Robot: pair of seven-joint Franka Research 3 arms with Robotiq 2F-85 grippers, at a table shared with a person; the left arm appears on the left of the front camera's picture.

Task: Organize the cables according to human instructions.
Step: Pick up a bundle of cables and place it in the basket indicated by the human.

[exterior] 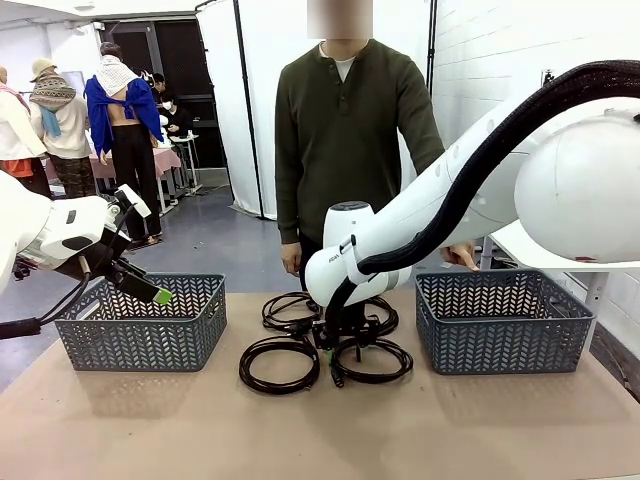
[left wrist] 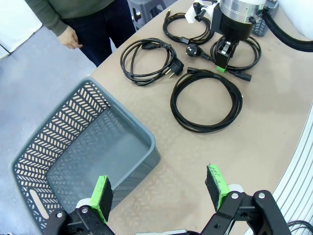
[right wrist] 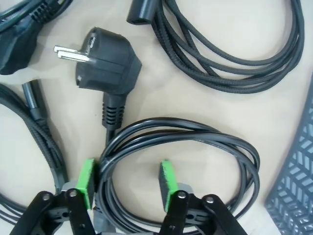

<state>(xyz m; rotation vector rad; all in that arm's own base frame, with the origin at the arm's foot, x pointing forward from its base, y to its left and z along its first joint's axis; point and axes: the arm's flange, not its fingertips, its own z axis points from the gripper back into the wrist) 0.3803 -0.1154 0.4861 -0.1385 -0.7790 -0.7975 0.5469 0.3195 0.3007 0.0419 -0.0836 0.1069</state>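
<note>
Right gripper (right wrist: 127,183) straddles a cable (right wrist: 205,134), pads (right wrist: 87,178) spread, so closing would likely pinch its strands; three more coils (left wrist: 176,103) lie just beyond. Left gripper (left wrist: 159,188) hangs released over a basket (left wrist: 63,132).

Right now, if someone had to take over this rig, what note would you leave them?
Left hand: open, empty, hovering by the left basket.
Right hand: open, low over one cable, strands between its pads, not closed.
The other three cables lie beside it on the table, between the left and right basket.
Done: nothing; no cable seen in either basket.
Left: grasp this cable, place it where the person directs, then the rest.
</note>
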